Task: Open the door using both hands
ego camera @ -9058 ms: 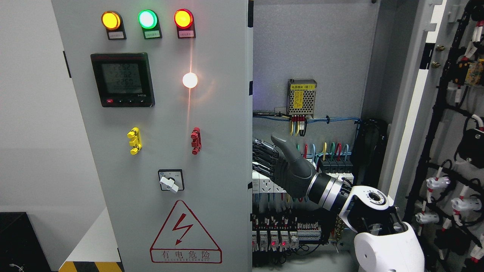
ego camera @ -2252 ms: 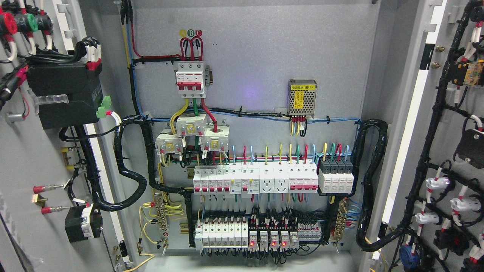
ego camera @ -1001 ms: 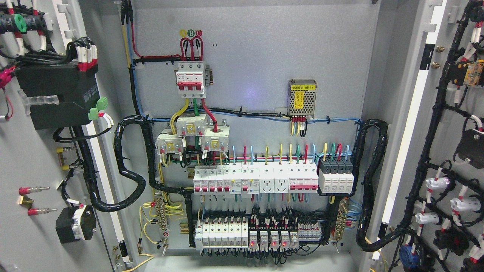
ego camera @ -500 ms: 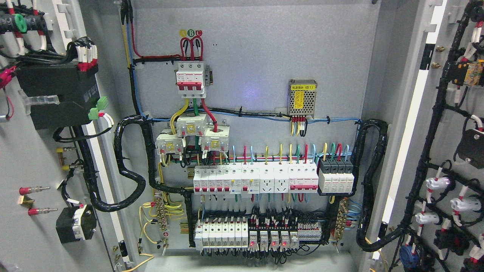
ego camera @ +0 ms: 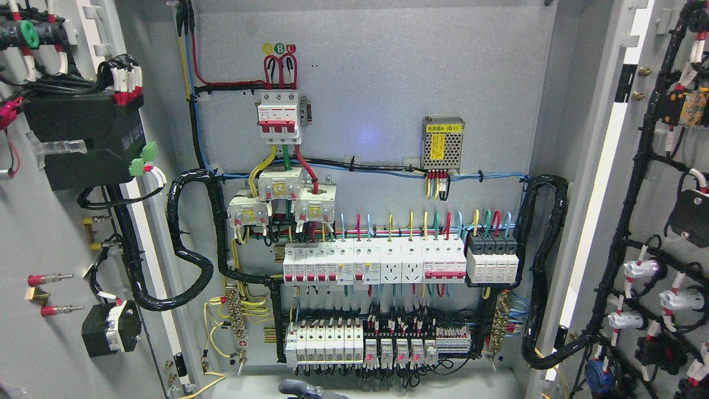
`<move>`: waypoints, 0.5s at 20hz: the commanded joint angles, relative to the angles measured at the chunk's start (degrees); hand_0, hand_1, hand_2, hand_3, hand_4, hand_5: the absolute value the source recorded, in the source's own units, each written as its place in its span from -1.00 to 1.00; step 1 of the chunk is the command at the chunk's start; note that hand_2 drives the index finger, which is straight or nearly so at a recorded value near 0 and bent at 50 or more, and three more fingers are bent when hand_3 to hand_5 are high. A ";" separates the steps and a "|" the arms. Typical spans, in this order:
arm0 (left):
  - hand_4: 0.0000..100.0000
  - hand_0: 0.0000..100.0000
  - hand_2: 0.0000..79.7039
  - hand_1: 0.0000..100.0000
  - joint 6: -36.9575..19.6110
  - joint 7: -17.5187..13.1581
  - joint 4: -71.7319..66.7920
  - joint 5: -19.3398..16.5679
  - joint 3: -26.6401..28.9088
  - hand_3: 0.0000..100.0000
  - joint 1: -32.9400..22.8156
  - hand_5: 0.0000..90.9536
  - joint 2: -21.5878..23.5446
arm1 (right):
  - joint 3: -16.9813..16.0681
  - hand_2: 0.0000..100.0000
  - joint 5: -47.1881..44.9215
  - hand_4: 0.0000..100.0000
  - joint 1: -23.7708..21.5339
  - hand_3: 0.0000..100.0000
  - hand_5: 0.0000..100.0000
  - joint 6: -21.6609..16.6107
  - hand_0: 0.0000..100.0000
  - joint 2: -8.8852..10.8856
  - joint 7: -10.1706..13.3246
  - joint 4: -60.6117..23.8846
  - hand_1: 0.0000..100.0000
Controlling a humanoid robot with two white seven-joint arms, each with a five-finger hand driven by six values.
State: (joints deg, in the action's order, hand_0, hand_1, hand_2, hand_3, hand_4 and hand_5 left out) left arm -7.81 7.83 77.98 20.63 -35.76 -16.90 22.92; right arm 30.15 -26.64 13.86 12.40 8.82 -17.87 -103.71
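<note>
Both doors of the grey electrical cabinet stand wide open. The left door (ego camera: 33, 233) shows its inner side at the picture's left, with a black meter box and wiring on it. The right door (ego camera: 656, 183) shows its inner side at the right, carrying black cable looms. Between them the cabinet's back panel (ego camera: 365, 72) is in full view with breakers and coloured wires. A dark grey part of my right hand (ego camera: 302, 388) pokes up at the bottom edge, left of the middle, touching neither door. Most of it is cut off by the edge. My left hand is out of view.
Rows of white breakers (ego camera: 376, 265) and terminal blocks (ego camera: 382, 349) fill the lower panel. A red three-pole breaker (ego camera: 279, 116) and a perforated power supply (ego camera: 442, 143) sit higher up. Thick black cable bundles (ego camera: 545, 266) loop along both sides.
Since 9.1 s ago the left door has gone from closed to wide open and the right hand has moved from beside the door's edge to the bottom edge of the view. In the last half second my right hand has come up at the bottom edge.
</note>
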 commanded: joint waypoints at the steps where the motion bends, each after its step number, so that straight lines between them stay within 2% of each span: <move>1: -1.00 -1.00 -1.00 -1.00 -0.80 0.08 16.13 0.03 -4.94 -1.00 -0.59 -1.00 5.65 | -9.83 -1.00 -0.43 -1.00 -8.40 -1.00 -1.00 -4.12 -0.62 7.36 0.29 -7.92 -1.00; 5: -1.00 -1.00 -1.00 -1.00 -0.80 0.08 21.15 0.03 -3.01 -1.00 -0.85 -1.00 5.91 | -12.74 -1.00 -0.17 -1.00 -12.01 -1.00 -1.00 -11.93 -0.62 7.44 0.38 -7.92 -1.00; 7: -1.00 -1.00 -1.00 -1.00 -0.80 0.08 23.26 -0.06 -1.95 -1.00 -1.73 -1.00 5.82 | -13.97 -1.00 -0.08 -1.00 -14.12 -1.00 -1.00 -15.81 -0.62 8.67 0.38 -7.92 -1.00; 10: -1.00 -1.00 -1.00 -1.00 -0.80 0.08 26.16 -0.06 -0.81 -1.00 -1.82 -1.00 5.56 | -14.85 -1.00 -0.25 -1.00 -16.76 -1.00 -1.00 -17.76 -0.62 10.17 0.29 -8.09 -1.00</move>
State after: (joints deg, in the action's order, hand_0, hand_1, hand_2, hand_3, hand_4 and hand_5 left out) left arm -8.60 7.94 90.97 20.61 -37.35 -18.08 26.35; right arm 22.36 -26.83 2.53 -2.93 13.87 -17.50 -108.44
